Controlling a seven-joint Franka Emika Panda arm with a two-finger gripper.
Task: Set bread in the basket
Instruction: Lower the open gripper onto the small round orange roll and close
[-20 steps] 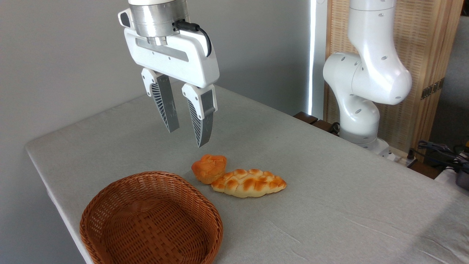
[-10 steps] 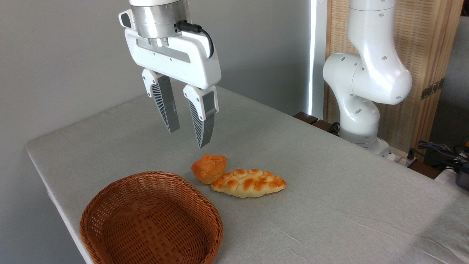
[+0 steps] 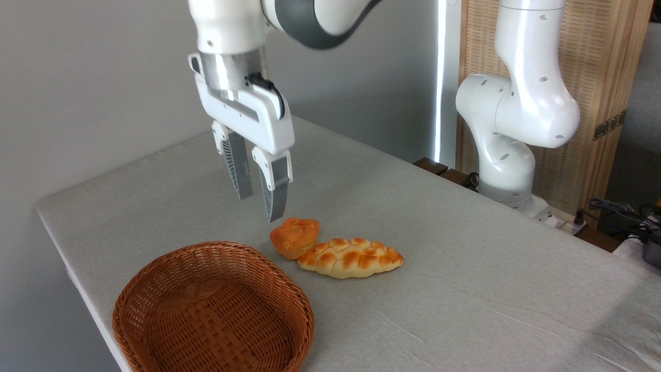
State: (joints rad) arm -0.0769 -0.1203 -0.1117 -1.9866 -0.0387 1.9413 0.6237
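Gripper [image 3: 258, 206] hangs just above and left of the bread [image 3: 294, 236], jaws apart, holding nothing. Bread sits on the table [image 3: 465, 268], touching the braided loaf [image 3: 351, 257], beside the basket [image 3: 211, 310].

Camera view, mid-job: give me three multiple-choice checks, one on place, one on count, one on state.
1. Where is the bun?
A. in the basket
B. on the table, touching the braided loaf
C. in the tool

2. How many breads are on the table?
A. one
B. two
C. three

3. What state is the tool in?
A. open, empty
B. shut on the bun
C. shut on the loaf

Key: 1 B, it sits against the braided loaf, outside the basket. 2 B, bun and loaf only. 3 A, fingers apart above the bun, holding nothing.
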